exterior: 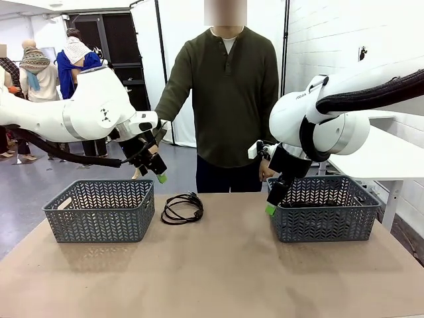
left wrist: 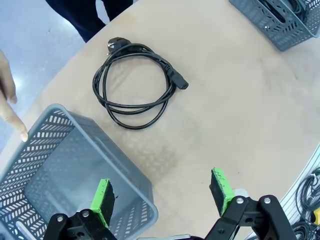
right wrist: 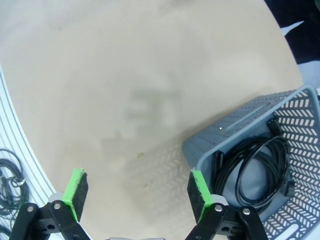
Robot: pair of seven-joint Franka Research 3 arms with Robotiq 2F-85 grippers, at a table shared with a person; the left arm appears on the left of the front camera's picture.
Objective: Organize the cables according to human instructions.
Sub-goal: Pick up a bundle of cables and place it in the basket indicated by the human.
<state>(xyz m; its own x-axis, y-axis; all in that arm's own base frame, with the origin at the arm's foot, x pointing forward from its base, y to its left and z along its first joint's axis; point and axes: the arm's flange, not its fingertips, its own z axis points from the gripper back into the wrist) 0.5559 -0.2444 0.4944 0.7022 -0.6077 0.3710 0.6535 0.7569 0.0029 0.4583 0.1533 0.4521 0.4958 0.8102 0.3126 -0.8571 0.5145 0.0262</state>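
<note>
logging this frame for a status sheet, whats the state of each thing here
left gripper: open, holding nothing, above the left basket's corner
right gripper: open, holding nothing, by the right basket's edge
cable on table: coiled, lying loose between the baskets
left basket: upright, no cable seen inside
right basket: upright, holds coiled cable
person's hand: finger pointing at the left basket's rim

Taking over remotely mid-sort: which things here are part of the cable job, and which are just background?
Part of the job:
- coiled cable on the table
- cable already in the right basket
- left basket
- right basket
- person's hand pointing at the left basket

Just background:
- loose wiring past the table edge
- white side table
</note>
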